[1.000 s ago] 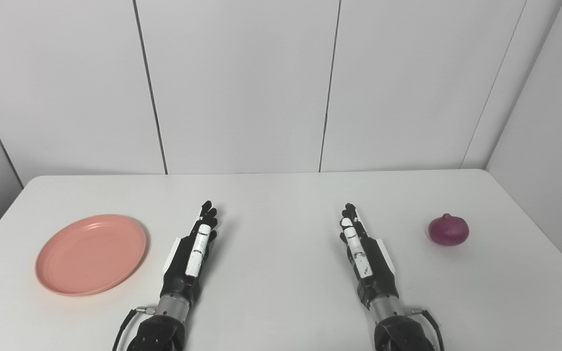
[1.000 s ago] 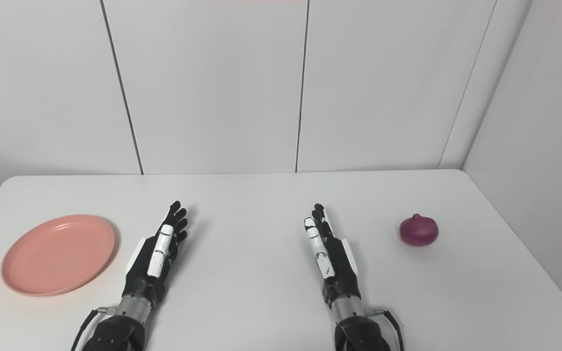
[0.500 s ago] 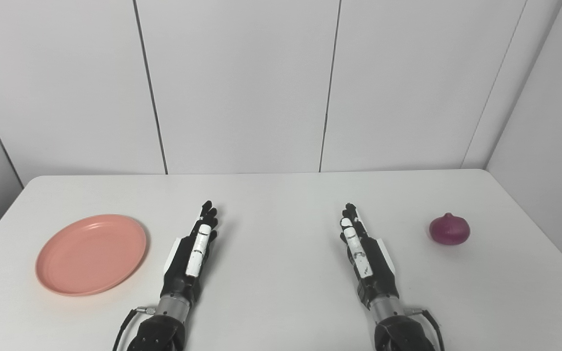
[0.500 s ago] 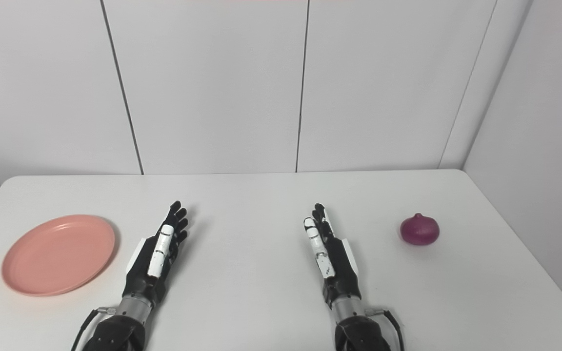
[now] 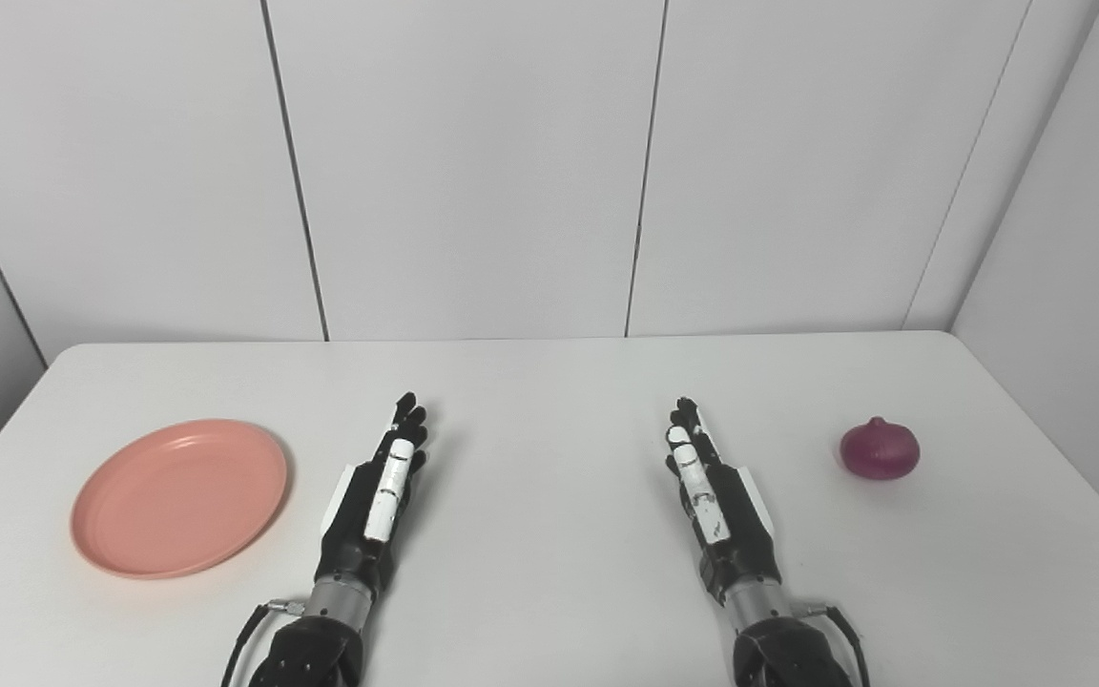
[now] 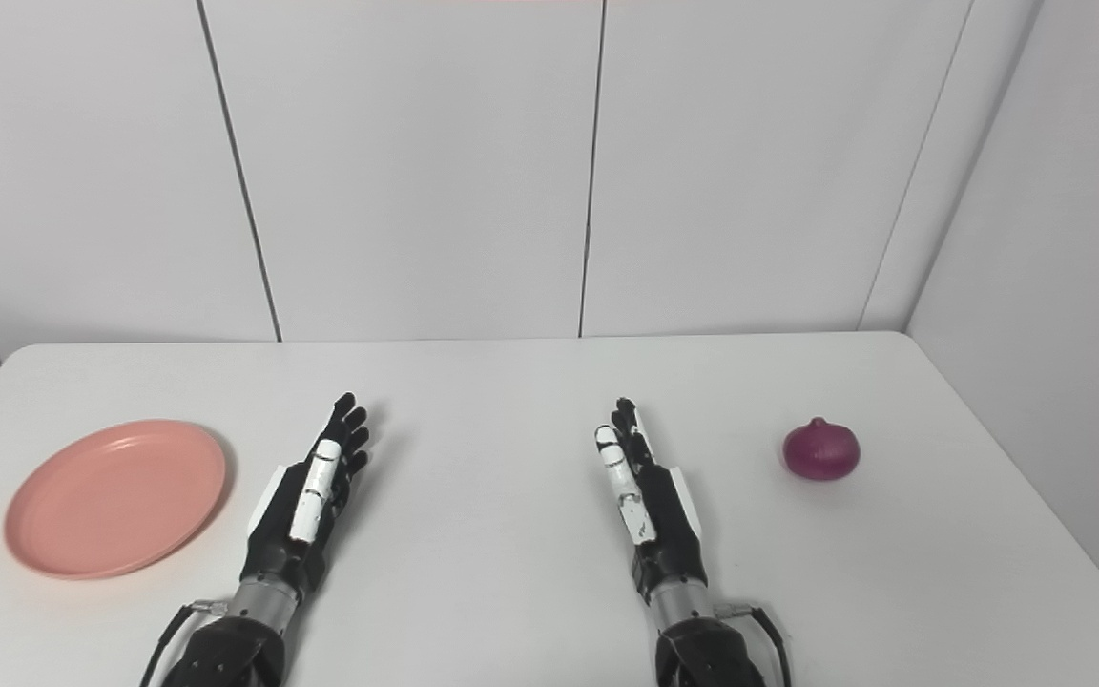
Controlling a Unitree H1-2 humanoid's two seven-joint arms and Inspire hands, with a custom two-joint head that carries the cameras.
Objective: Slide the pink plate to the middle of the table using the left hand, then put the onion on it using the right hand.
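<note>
At table's left side: pink plate (image 5: 179,498), empty, flat on the white table (image 5: 549,382), well short of the middle. Just right of it, apart from its rim, left hand (image 5: 373,501) lies extended, holding nothing, fingers (image 5: 406,425) straight and close together, pointing away from the robot. Plate sits to the left of those fingers, no contact.

Centre of table: bare between the two hands.

Right of centre: right hand (image 5: 716,506), same pose, fingers (image 5: 685,425) straight, side by side, empty. Further right, near the table's right edge, onion (image 5: 880,448), upright on its base, apart from the hand and off to the right of the fingertips.

Risks, as judged: a push on the shallow rim could ride over it or tip the plate rather than slide it. The onion is round; a glancing touch could roll it toward the right edge.
</note>
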